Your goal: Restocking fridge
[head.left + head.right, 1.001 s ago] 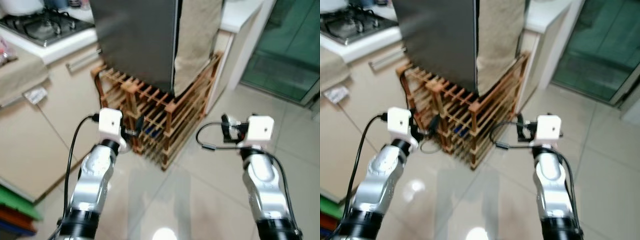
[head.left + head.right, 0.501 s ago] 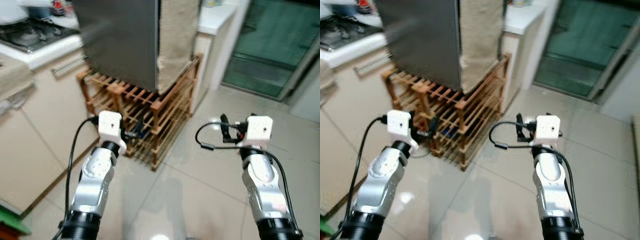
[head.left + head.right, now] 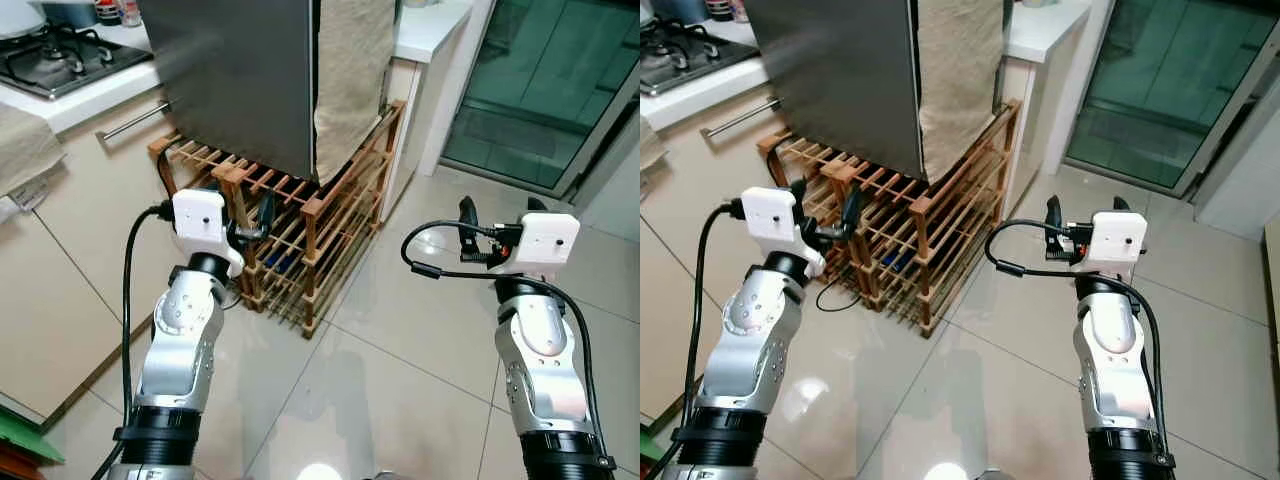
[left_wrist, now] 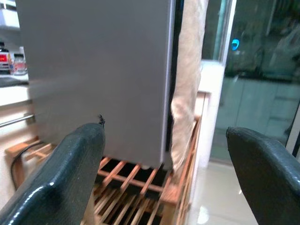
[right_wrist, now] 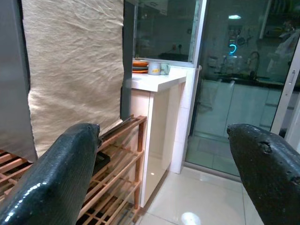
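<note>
**Left eye view: both arms raised before the fridge, nothing held**

Left eye view has the fridge [image 3: 250, 80] dead ahead, grey door closed, standing on a wooden slatted rack [image 3: 300, 240] on the tiled floor [image 3: 400, 370]. A beige cloth [image 3: 350, 70] hangs down the fridge's right side, its lower edge reaching the rack's top.

My left gripper [image 3: 258, 215] is up in front of the rack's near corner, below the bottom edge of the fridge door, not touching either. In the left wrist view its fingers [image 4: 70, 173] stand spread wide, with the grey door and the cloth seen between them. Nothing is in it.

My right gripper [image 3: 497, 212] is up over bare floor, to the right of the rack and well apart from the fridge. In the right wrist view its fingers [image 5: 56, 178] are also spread wide and empty; the cloth and the rack's end show between them.

White counter [image 3: 430, 20] sits behind the fridge on the right; cups and a stack of dishes [image 5: 150, 68] rest on it, too small to tell more. Gas hob [image 3: 60, 55] sits on the counter at far left, beige cabinets [image 3: 70, 230] below it. Glass sliding door [image 3: 560, 90] is at the right.
</note>
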Available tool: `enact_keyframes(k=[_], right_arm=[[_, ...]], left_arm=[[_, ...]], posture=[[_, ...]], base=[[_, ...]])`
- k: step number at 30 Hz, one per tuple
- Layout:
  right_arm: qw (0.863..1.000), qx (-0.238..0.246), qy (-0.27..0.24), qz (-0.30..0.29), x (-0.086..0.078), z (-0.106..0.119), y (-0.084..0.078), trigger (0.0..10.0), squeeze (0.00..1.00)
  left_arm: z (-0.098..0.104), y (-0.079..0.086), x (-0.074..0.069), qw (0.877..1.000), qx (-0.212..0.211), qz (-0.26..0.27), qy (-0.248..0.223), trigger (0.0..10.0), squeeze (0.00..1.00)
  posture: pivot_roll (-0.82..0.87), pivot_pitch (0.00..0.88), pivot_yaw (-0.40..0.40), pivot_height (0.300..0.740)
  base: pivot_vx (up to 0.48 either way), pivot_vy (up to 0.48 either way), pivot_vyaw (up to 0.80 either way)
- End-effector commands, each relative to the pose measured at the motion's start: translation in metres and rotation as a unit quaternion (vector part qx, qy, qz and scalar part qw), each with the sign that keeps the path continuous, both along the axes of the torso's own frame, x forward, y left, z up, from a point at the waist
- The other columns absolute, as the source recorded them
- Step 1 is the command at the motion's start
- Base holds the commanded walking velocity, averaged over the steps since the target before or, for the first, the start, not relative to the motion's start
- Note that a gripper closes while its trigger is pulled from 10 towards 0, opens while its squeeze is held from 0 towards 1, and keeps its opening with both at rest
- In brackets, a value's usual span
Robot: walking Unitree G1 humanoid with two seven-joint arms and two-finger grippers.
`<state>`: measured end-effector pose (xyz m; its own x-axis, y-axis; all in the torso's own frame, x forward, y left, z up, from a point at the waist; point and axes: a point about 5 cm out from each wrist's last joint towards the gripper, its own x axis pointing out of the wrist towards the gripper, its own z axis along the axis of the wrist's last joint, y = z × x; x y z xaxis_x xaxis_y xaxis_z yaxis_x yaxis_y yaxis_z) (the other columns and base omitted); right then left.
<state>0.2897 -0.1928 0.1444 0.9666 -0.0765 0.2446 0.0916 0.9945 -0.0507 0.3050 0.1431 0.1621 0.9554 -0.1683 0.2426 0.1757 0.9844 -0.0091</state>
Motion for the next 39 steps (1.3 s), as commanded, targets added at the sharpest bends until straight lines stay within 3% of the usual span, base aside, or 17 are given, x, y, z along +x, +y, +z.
enact_keyframes(k=[1,16,24,35,39], right_arm=[[1.0,0.003,-0.011,0.001,0.001,0.007,0.001,10.0,0.0],[0.999,0.005,0.042,0.013,0.001,-0.013,0.005,10.0,0.0],[0.998,0.002,0.054,0.017,0.002,-0.018,0.005,10.0,0.0],[0.999,0.001,0.051,0.019,0.003,-0.017,0.005,10.0,0.0],[0.998,0.005,0.062,0.023,0.004,-0.02,0.006,10.0,0.0]], left_arm=[[0.009,-0.004,0.0,1.0,-0.004,-0.008,-0.021,10.0,0.0],[-0.007,-0.013,0.001,0.999,0.007,-0.034,0.022,10.0,0.0],[-0.008,-0.007,0.002,0.999,-0.032,-0.015,0.031,10.0,0.0],[-0.006,-0.012,0.002,0.999,-0.023,-0.031,0.021,10.0,0.0],[-0.008,-0.015,0.002,0.999,-0.005,-0.03,0.027,10.0,0.0]], posture=[[-0.02,0.0,0.018,0.732],[-0.02,0.0,0.02,0.732],[-0.02,0.0,0.018,0.732],[-0.02,0.0,0.014,0.732],[-0.02,0.0,0.015,0.732]], base=[[0.398,0.0,0.0],[0.48,0.0,0.0],[0.454,0.09,0.0],[0.414,0.199,0.0],[0.0,0.0,-0.32]])
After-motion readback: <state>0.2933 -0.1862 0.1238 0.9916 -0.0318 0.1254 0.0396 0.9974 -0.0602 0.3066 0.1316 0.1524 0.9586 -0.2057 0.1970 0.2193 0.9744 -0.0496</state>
